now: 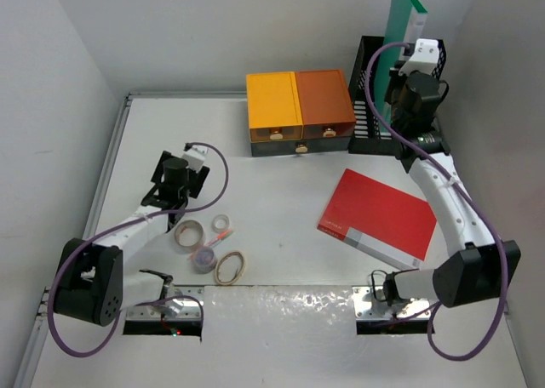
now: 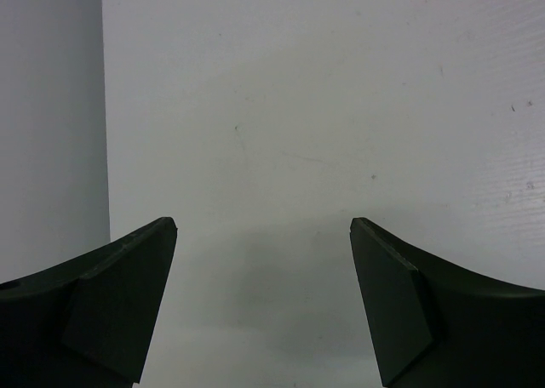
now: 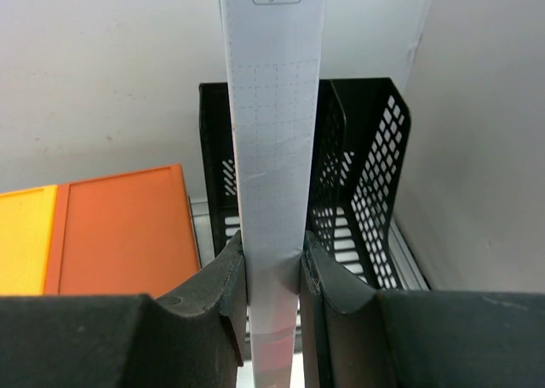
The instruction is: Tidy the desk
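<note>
**Worktop.** The worktop (image 1: 281,196) filled the top view from the arm bases at 6 o'clock to the back wall at 12 o'clock, with white walls on three sides.

**Left arm.** The left arm (image 1: 145,222) pointed toward 1 o'clock on the 9 o'clock side of the worktop. The left jaws stood wide apart with nothing between them, over bare white surface close to the 9 o'clock rim.

**Right arm.** The right arm (image 1: 443,201) stretched toward the 1 o'clock corner. The right jaws were clamped on the thin white edge of a green folder (image 1: 407,22). The folder stood upright over a black mesh rack (image 1: 368,107) in that corner. It could not be determined whether the lower edge of the folder touched the rack.

**Other items.**
- A yellow box (image 1: 273,105) and an orange box (image 1: 324,101) sat touching, side by side at 12 o'clock. The orange box was just beside the rack.
- A red book (image 1: 379,216) lay flat and skewed at 4 o'clock, close to the orange box and just beside the right arm.
- Four tape rolls (image 1: 204,257) and a short red stick (image 1: 223,234) were clustered at 8 o'clock, near the left arm.
</note>
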Available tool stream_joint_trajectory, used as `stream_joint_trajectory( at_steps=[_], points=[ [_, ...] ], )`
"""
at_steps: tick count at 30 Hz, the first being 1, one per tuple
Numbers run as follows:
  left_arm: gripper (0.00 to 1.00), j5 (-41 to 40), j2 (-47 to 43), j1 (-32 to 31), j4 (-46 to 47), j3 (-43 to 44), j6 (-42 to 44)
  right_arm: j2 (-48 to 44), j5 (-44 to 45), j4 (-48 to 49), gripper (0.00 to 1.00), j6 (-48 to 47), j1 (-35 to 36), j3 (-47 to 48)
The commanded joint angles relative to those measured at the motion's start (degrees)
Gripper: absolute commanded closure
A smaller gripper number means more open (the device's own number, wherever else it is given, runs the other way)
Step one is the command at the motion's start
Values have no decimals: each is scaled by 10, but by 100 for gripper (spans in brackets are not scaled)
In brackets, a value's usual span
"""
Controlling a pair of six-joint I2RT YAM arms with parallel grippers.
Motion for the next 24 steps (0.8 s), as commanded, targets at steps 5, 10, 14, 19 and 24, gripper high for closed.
stream_joint_trajectory(
  at_steps=[5, 10, 14, 19, 24],
  points=[
    [20, -24, 2, 5, 106, -29, -19, 43, -62, 205, 100, 5, -24, -42],
    [20, -42, 2, 5, 139, -48, -18, 61, -124, 295, 100, -10, -29, -76],
    [19, -37, 3, 5, 155, -59, -15, 75, -123, 366, 100, -27, -31, -115],
    [20, -39, 9, 5, 168, -66, -14, 105, -115, 474, 100, -15, -39, -157],
    [20, -41, 16, 5, 175, -69, -9, 137, -106, 570, 100, -20, -41, -210]
  ],
)
